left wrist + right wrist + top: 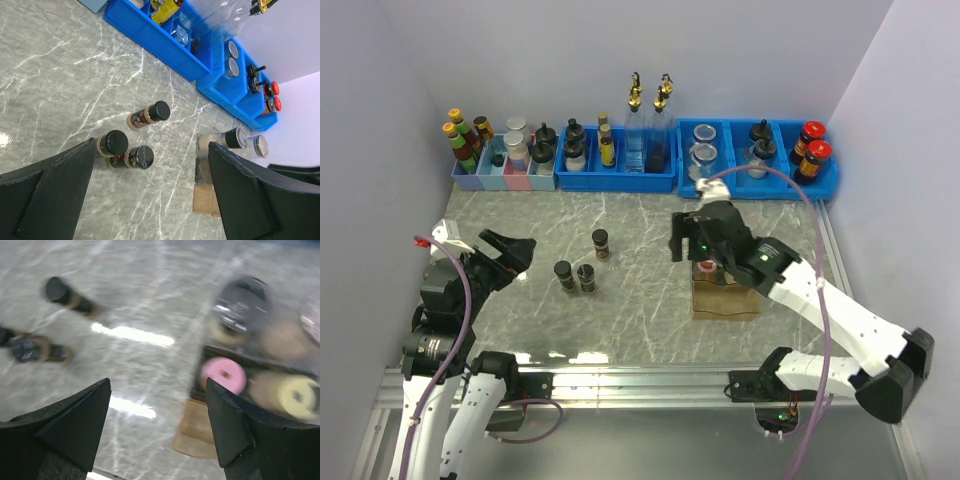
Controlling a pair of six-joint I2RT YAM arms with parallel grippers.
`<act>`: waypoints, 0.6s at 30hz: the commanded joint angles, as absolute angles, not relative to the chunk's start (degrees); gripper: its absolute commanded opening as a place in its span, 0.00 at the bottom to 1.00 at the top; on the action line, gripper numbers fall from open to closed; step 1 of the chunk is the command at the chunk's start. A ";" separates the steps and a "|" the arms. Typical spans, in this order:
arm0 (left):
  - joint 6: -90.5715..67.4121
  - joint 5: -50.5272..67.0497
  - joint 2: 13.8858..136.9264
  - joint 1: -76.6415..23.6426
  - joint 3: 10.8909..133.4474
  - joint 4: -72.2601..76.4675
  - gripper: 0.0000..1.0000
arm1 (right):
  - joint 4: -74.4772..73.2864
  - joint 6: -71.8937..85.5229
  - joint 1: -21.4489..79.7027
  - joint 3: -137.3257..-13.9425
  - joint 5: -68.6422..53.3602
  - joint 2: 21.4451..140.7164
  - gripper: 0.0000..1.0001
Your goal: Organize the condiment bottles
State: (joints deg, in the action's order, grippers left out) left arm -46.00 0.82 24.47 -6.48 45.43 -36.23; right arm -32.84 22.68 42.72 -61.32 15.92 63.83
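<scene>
Three loose spice jars stand upright on the table [650,330], left of centre. A lone jar [601,243] sits farther back, and nearer the arms is a pair, the left jar [563,274] and the right jar [586,277], just beside each other and perhaps touching. More jars sit in the brown stand [725,300] on the right: a pink-lidded jar [223,375], a yellow-lidded jar [299,396] and a dark-lidded jar [240,310], all blurred in the right wrist view. The left claw [513,250] is spread wide and holds nothing, and it points toward the pair from just to their left. The right claw [692,240] hovers at the back edge of the stand, also open and empty. The jars look small, light and rigid, with smooth clear walls that are probably slick, so I judge that a firm squeeze will not crush them. A weak or off-centre one could let a jar twist or pop out. They are tall for their base and should tip at a sideways nudge. The safest hold seems to be across the body just under the lid, with the fingers level. The pair leaves little room for a finger between them, so the lone jar looks easier to take first.
</scene>
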 commanded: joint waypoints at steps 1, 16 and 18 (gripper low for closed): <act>-45.88 1.23 24.00 -6.68 45.97 -34.28 0.99 | -30.06 17.50 46.48 -66.79 11.17 71.68 0.82; -46.06 1.32 23.12 -6.68 46.67 -35.68 0.99 | -22.33 17.40 51.15 -89.90 8.18 103.09 0.85; -45.97 1.32 22.85 -6.68 46.67 -35.95 0.99 | -21.45 17.40 51.24 -91.31 7.56 105.54 0.86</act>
